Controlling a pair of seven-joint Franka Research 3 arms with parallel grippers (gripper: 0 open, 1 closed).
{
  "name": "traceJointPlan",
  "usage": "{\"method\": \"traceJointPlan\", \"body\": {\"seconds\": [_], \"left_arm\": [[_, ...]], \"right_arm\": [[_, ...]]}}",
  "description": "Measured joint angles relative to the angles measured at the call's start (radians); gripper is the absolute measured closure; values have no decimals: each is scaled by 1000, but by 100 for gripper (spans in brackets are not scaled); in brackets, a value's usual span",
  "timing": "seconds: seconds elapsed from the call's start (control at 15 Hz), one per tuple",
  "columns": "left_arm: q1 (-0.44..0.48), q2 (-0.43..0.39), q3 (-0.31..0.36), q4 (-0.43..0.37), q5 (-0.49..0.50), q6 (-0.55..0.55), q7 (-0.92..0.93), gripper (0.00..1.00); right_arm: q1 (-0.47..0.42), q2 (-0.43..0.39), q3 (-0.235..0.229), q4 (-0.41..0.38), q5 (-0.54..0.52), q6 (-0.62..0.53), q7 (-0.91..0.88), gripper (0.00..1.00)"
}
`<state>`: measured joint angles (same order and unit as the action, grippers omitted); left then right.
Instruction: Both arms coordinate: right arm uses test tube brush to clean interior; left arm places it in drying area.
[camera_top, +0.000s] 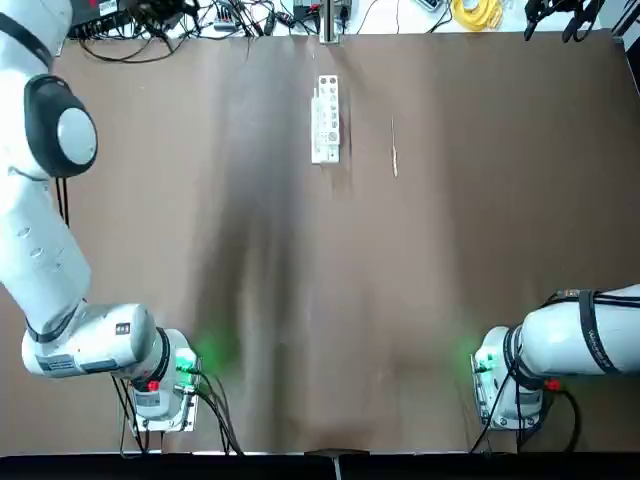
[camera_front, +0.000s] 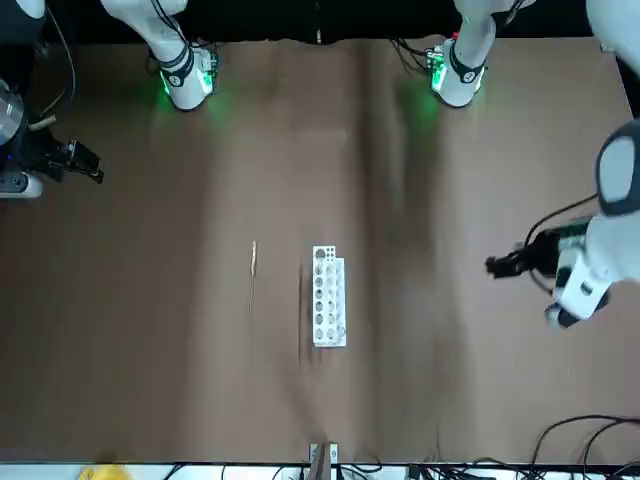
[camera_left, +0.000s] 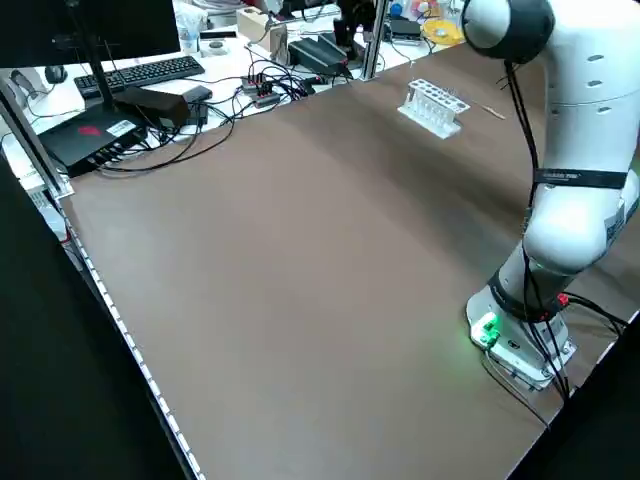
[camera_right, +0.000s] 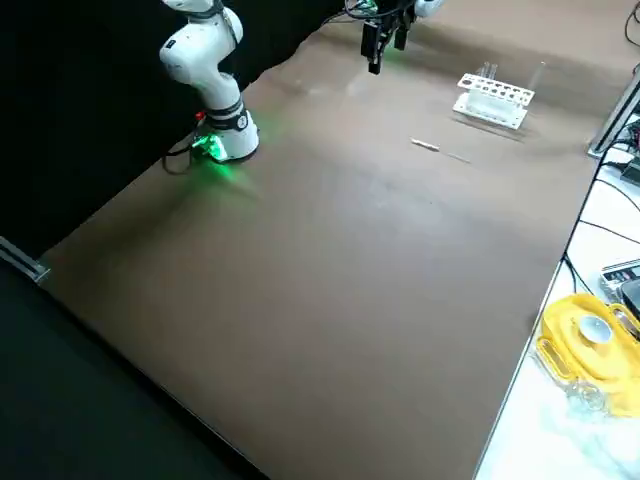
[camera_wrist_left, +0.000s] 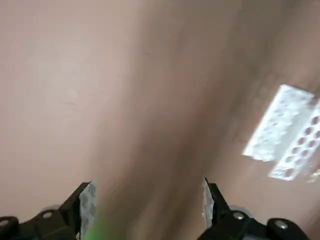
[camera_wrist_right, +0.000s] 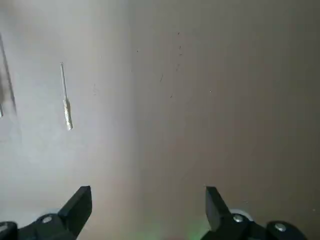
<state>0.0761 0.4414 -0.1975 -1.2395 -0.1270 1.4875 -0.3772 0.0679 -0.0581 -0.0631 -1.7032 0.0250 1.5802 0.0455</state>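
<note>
Brush (camera_wrist_right: 67, 107) lay left of the nearer right gripper (camera_wrist_right: 148, 188), fingers parted, its shaft pointing outward from the bases; left gripper (camera_wrist_left: 148, 181), also unclenched, hung left of rack (camera_front: 329, 298).

Not legible: any text, label, brand, number or sign in any of the six views; too small or too blurred to read throughout.

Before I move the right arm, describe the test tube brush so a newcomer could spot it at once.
Find the brown table, then the white holed rack on it. The brush lies alone to the rack's right in the top view: a thin, straight stick, thicker at one end, without holes.
</note>
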Motion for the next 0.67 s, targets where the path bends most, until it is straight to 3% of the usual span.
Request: {"method": "traceJointPlan", "body": {"seconds": [0.4,0.67], "left_arm": [[28,-243,2,-215,108,34,195,0],[26,-279,-5,-242,115,49,227,0]], "right_arm": [[0,0,1,-4,0,0,0,0],[0,-8,1,-13,0,4,0,0]]}}
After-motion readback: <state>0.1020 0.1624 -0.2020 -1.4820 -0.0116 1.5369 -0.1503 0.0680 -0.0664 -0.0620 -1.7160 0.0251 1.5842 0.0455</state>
